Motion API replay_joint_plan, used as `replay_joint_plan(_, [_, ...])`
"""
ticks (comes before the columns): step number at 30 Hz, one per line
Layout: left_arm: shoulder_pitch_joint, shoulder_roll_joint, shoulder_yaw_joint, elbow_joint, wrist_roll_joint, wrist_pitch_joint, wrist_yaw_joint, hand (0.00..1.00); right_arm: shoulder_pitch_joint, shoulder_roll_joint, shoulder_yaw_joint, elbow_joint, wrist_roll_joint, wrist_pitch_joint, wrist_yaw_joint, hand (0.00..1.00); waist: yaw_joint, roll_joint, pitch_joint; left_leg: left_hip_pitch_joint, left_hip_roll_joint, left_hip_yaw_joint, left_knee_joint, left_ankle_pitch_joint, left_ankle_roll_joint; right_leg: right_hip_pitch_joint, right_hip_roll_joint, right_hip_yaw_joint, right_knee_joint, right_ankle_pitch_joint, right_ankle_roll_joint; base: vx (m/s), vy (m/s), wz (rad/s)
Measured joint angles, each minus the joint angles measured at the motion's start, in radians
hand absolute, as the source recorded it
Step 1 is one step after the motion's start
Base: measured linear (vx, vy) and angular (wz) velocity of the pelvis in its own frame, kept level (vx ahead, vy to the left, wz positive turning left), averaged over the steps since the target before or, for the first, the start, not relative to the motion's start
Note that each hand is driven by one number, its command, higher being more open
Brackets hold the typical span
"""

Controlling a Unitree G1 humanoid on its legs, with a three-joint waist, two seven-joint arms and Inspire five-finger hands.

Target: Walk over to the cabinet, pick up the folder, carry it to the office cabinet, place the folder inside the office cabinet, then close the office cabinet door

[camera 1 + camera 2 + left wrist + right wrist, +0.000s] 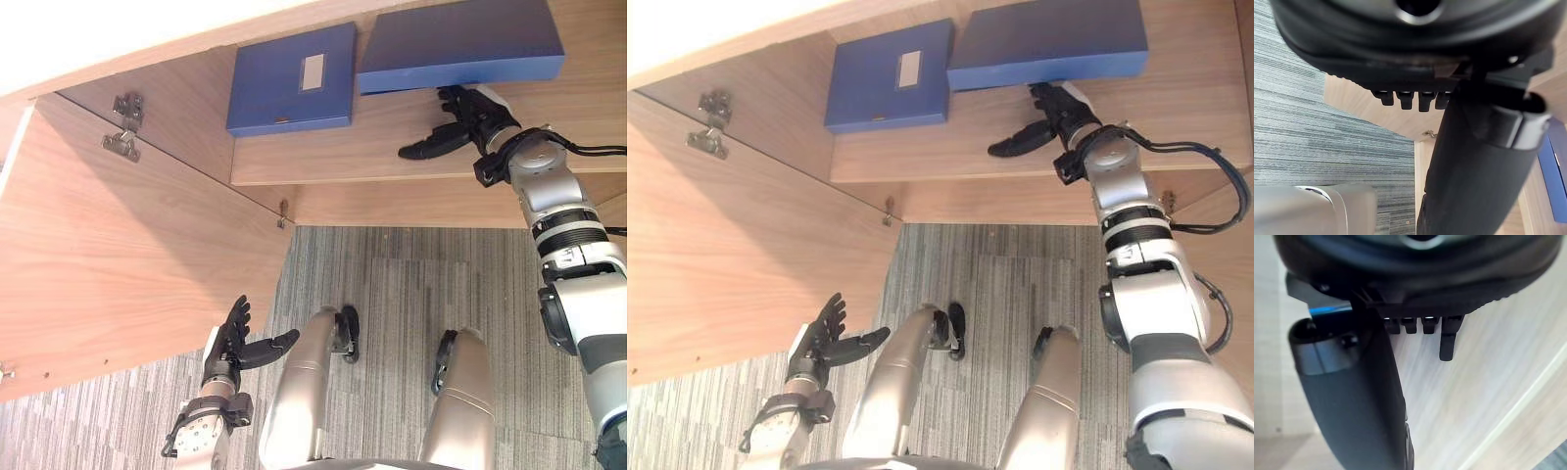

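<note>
Left hand (231, 351) is raised low on the left with its fingers straight and slightly spread and the thumb held out to the side, grasping nothing. It is just beside the lower edge of the wooden door (118, 264), and whether it touches the panel cannot be told. That door stands swung wide open, its inner face turned to the camera, with a metal hinge (124, 127) near its upper part. Striped grey carpet (392, 284) covers the floor below.

Past the door, the cabinet (176, 117) is open and shows one wooden shelf (372, 147). A labelled folder (284, 98), blue with a small pale label (313, 71) on its face, sits on the shelf's left part. Just to its right, with the two nearly meeting at a corner, is the plain folder (458, 44), a darker blue one already inside the cabinet, its long side facing outward.

Right hand (470, 116) reaches in over the shelf just below that folder's near side. Its fingers are relaxed and its thumb juts out leftward; the fingertips come up to the folder's edge without closing round it.
</note>
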Motion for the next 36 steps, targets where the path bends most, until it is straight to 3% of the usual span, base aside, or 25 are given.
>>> replay_joint_plan(5, [0.014, 0.001, -0.029, -0.034, 0.030, 0.002, -0.024, 1.00, 0.091, -0.025, 0.110, -0.134, -0.043, -0.038, 0.101, 1.00, -0.015, -0.017, -0.002, 0.055, 0.007, 0.021, -0.053, 0.003, -0.001, 0.041, 0.011, 0.005, -0.052, 0.016, 0.004, 0.09, -0.007, -0.15])
replay_joint_plan(8, [0.026, 0.014, -0.046, -0.047, 0.033, 0.001, -0.028, 1.00, 0.105, -0.037, 0.185, -0.152, -0.117, -0.067, 0.113, 1.00, -0.017, -0.036, 0.000, 0.103, 0.015, 0.042, -0.110, 0.015, -0.001, 0.075, 0.020, 0.006, -0.107, 0.038, -0.008, 0.08, -0.004, -0.17])
replay_joint_plan(14, [0.057, 0.064, -0.098, -0.044, 0.012, 0.000, -0.041, 1.00, 0.138, -0.057, 0.270, -0.113, -0.198, -0.085, 0.145, 1.00, -0.015, -0.073, -0.012, 0.242, 0.012, 0.066, -0.292, 0.078, -0.002, 0.203, 0.024, -0.034, -0.278, 0.109, -0.017, 0.10, 0.026, -0.10])
replay_joint_plan(17, [0.074, 0.072, -0.105, -0.043, -0.010, -0.005, -0.043, 1.00, 0.163, -0.053, 0.276, -0.076, -0.231, -0.089, 0.157, 1.00, -0.016, -0.086, -0.022, 0.327, 0.008, 0.086, -0.432, 0.138, -0.009, 0.279, 0.036, -0.059, -0.410, 0.169, -0.021, 0.11, 0.048, -0.14])
replay_joint_plan(21, [0.078, 0.088, -0.105, -0.006, -0.011, -0.005, -0.043, 1.00, 0.211, -0.016, 0.273, -0.020, -0.237, -0.080, 0.154, 1.00, -0.023, -0.110, -0.046, 0.418, 0.014, 0.100, -0.556, 0.189, -0.025, 0.370, 0.055, -0.091, -0.529, 0.214, -0.027, 0.12, 0.006, -0.08])
replay_joint_plan(27, [0.074, 0.086, -0.102, 0.061, 0.020, -0.004, -0.041, 1.00, 0.345, 0.108, 0.226, 0.051, -0.236, -0.022, 0.135, 1.00, -0.031, -0.134, -0.085, 0.535, 0.044, 0.103, -0.580, 0.199, -0.030, 0.519, 0.094, -0.114, -0.624, 0.245, -0.034, 0.08, -0.014, -0.10])
replay_joint_plan(29, [0.073, 0.080, -0.097, 0.083, 0.046, -0.005, -0.037, 1.00, 0.382, 0.145, 0.224, 0.077, -0.233, -0.009, 0.135, 1.00, -0.027, -0.146, -0.095, 0.547, 0.048, 0.080, -0.547, 0.197, -0.033, 0.550, 0.103, -0.108, -0.637, 0.248, -0.037, 0.03, -0.028, -0.21])
replay_joint_plan(32, [0.056, 0.049, -0.086, 0.167, 0.078, -0.005, -0.021, 1.00, 0.449, 0.228, 0.180, 0.128, -0.234, 0.001, 0.137, 1.00, -0.021, -0.157, -0.124, 0.557, 0.046, -0.064, -0.487, 0.183, -0.055, 0.596, 0.137, -0.087, -0.682, 0.269, -0.046, 0.00, -0.042, -0.37])
replay_joint_plan(34, [0.055, 0.026, -0.096, 0.222, 0.079, -0.003, -0.021, 1.00, 0.519, 0.279, 0.105, 0.138, -0.234, 0.001, 0.128, 1.00, -0.016, -0.157, -0.176, 0.561, 0.060, -0.134, -0.485, 0.152, -0.093, 0.614, 0.181, -0.072, -0.747, 0.304, -0.049, -0.03, 0.026, -0.39])
replay_joint_plan(36, [0.064, 0.020, -0.116, 0.227, 0.090, -0.003, -0.028, 1.00, 0.571, 0.306, 0.057, 0.147, -0.237, 0.000, 0.108, 1.00, -0.009, -0.158, -0.206, 0.578, 0.078, -0.152, -0.507, 0.125, -0.086, 0.625, 0.210, -0.057, -0.791, 0.331, -0.050, -0.04, 0.081, -0.39])
